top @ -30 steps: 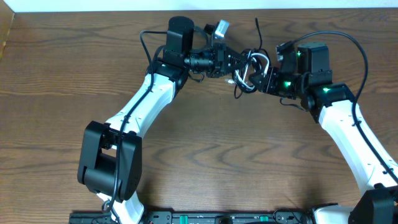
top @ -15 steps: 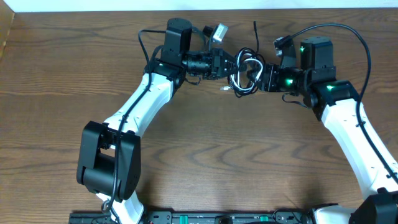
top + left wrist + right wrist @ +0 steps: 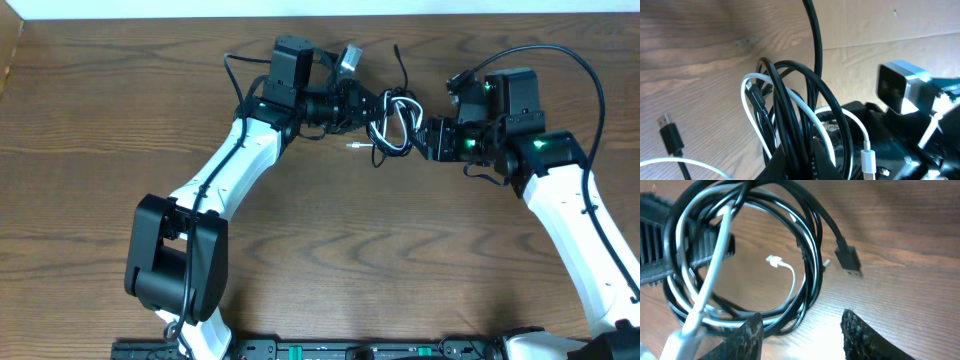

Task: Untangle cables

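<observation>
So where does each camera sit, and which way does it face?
Overhead: above the table, facing straight down; left arm, right arm show.
Left wrist: on the left arm, facing the cables; little of itself shows.
Right wrist: on the right arm, facing the cables; own open fingers show.
All three share the cables.

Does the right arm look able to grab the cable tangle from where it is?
Probably yes. The right gripper has its jaws apart just short of the cables, nothing between them. The left gripper pinches the far side.
</observation>
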Tool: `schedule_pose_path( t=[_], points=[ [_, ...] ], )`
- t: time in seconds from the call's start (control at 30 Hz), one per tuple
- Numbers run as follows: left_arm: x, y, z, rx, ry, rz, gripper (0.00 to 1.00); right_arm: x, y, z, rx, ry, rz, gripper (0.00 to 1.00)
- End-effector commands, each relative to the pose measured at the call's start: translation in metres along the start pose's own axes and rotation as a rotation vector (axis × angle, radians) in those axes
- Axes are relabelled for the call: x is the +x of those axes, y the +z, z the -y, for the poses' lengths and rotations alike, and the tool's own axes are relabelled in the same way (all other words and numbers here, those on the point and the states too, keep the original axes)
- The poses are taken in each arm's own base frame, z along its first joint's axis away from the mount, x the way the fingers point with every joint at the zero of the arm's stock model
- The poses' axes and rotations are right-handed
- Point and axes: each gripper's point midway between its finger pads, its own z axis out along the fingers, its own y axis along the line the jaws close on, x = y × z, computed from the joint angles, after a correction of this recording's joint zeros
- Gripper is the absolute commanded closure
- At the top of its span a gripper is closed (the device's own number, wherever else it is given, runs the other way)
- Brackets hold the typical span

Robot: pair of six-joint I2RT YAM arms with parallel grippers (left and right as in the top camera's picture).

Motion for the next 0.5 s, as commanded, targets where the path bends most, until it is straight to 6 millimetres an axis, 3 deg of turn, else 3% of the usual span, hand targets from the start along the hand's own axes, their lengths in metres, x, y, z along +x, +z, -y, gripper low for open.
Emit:
schedule_pose_path(
  t=[0.0, 0.2, 0.47],
  points=[
    [-0.002, 0.001, -0.009, -0.035, -0.049, 0.015, 0.92, -0.016, -0.016, -0.014, -0.011, -0.117, 0.049, 0.53],
    [0.0, 0.002, -0.007, -0.03, -0.141, 0.01, 0.92, -0.024, -0.017, -0.045, -0.159, -0.139, 0.075, 0.55],
    [0.0, 0.002, -0.007, -0.029, -0.184, 0.009, 0.93, -0.027, 0.009, -0.064, -0.161, -0.06, 0.081, 0.62]
  ],
)
